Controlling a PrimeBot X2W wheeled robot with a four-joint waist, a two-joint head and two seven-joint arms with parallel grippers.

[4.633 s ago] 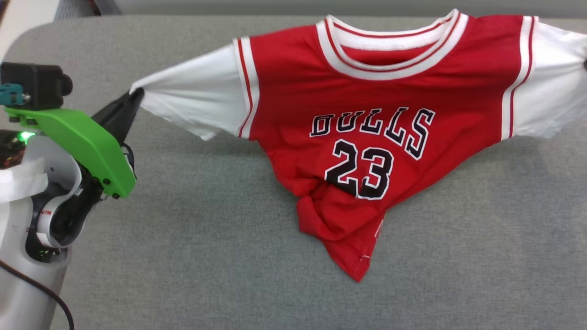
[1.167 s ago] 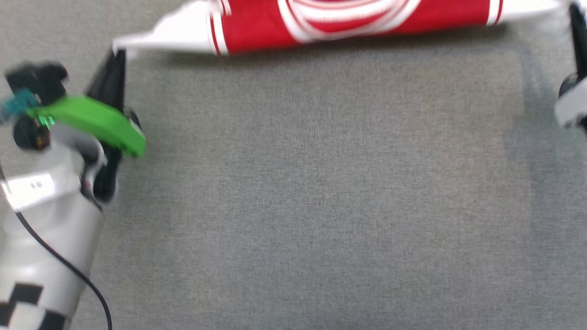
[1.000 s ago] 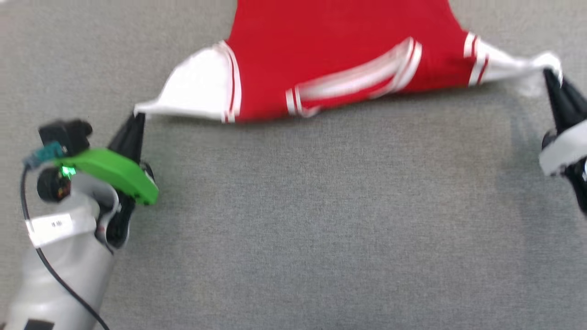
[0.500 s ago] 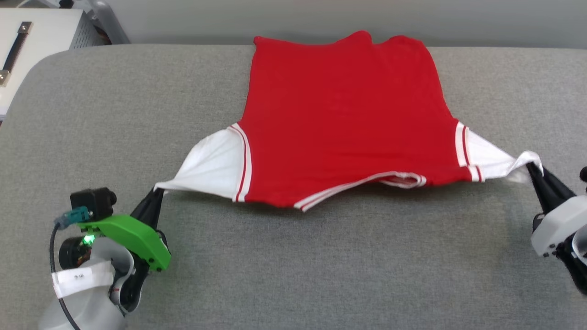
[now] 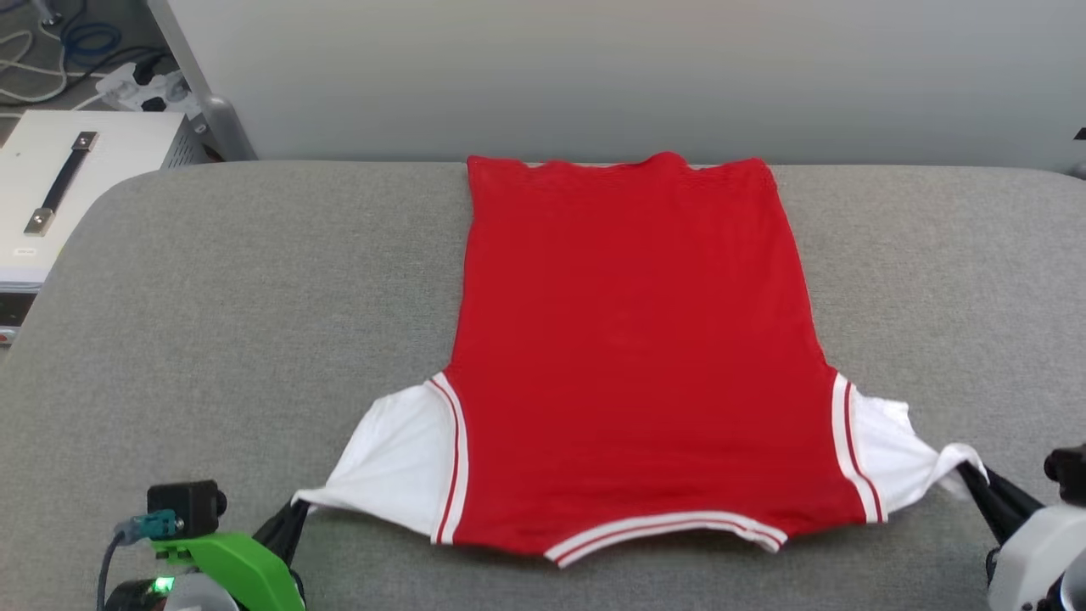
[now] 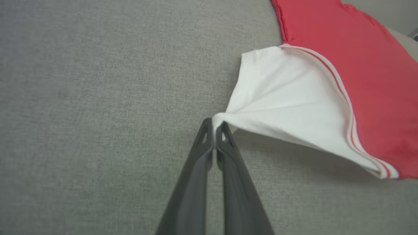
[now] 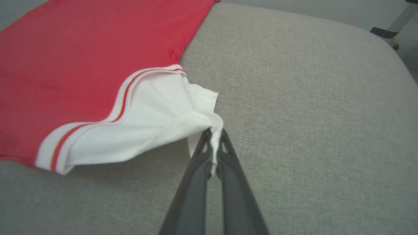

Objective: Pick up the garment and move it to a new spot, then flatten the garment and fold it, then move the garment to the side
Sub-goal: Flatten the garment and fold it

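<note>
Red garment (image 5: 632,339) (back up) pinched by left gripper (image 6: 214,126), right gripper (image 7: 214,136).

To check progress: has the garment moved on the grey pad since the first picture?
Yes. The garment has been turned over: its hem, not its collar, now lies at the far edge of the grey pad, plain side up.

- The left claw (image 5: 293,512) sits low on the left in the head view, its fingers pointing up and inward, pinched together on a garment (image 5: 632,339) sleeve tip.
- A green bracket (image 5: 233,567) on its wrist carries a black camera (image 5: 182,505).
- The right claw (image 5: 970,478), low on the right, angles up-left and clamps the other sleeve tip, with its pale wrist (image 5: 1031,552) behind.
</note>
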